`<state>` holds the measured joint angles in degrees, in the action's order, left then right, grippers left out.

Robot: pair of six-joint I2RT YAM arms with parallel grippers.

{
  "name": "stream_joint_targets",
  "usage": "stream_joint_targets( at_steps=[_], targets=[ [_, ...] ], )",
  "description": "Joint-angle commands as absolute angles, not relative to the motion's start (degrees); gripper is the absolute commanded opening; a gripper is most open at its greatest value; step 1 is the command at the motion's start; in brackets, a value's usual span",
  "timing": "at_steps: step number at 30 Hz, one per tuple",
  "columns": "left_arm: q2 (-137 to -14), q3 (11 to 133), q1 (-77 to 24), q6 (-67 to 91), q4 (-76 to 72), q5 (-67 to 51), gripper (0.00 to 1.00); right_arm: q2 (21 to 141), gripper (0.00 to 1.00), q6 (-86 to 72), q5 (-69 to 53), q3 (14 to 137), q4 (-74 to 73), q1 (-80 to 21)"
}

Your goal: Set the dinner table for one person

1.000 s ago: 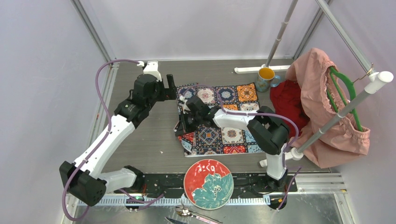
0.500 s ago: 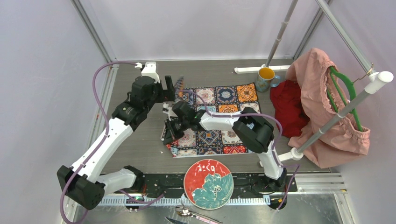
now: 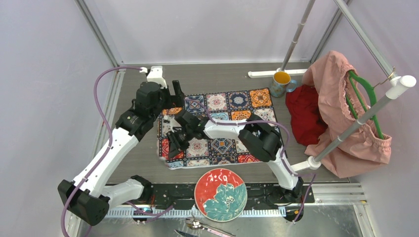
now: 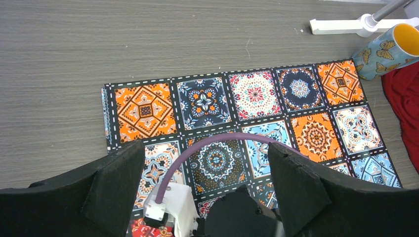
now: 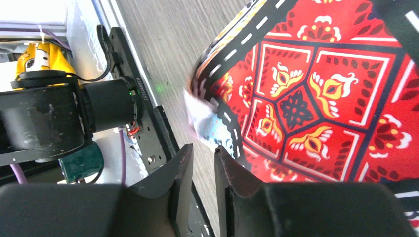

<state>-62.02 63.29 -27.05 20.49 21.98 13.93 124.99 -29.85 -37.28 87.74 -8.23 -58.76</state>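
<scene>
The grey-brown wood-grain dinner table (image 3: 227,79) carries a colourful tile-patterned mat (image 3: 217,101), lying spread flat across its middle. My left gripper (image 3: 174,98) hovers over the mat's far left corner, open wide and empty. In the left wrist view its fingers (image 4: 118,173) frame the mat (image 4: 252,94). My right gripper (image 3: 170,148) is low at the mat's front left corner. In the right wrist view its fingers (image 5: 180,173) stand a narrow gap apart with bare table between them. The mat's red corner (image 5: 306,98) lies just beyond them, its edge blurred.
A round red-and-teal flower plate (image 3: 220,194) sits at the near edge between the arm bases, with a spoon (image 3: 197,224) in front of it. A butterfly mug (image 3: 281,83) stands at the mat's far right corner. A red cloth (image 3: 304,111) and a pink garment (image 3: 341,113) on a rack fill the right side.
The mat was bunched and folded at its left side. The right gripper has dragged that side left and forward, so it now lies flat. The left gripper has shifted slightly left.
</scene>
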Motion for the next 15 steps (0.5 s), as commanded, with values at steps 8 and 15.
stream_joint_targets(
  at_steps=[8, 15],
  targets=[
    [-61.3, 62.9, -27.2, 19.8, 21.5, 14.8, 0.95, 126.7, 0.68, -28.5, -35.3, 91.9, -10.0, -58.7],
    [-61.3, 61.9, -27.2, 19.3, 21.1, 16.3, 0.95, 120.9, 0.71, -26.8, -14.6, 87.1, -15.4, -57.4]
  ],
)
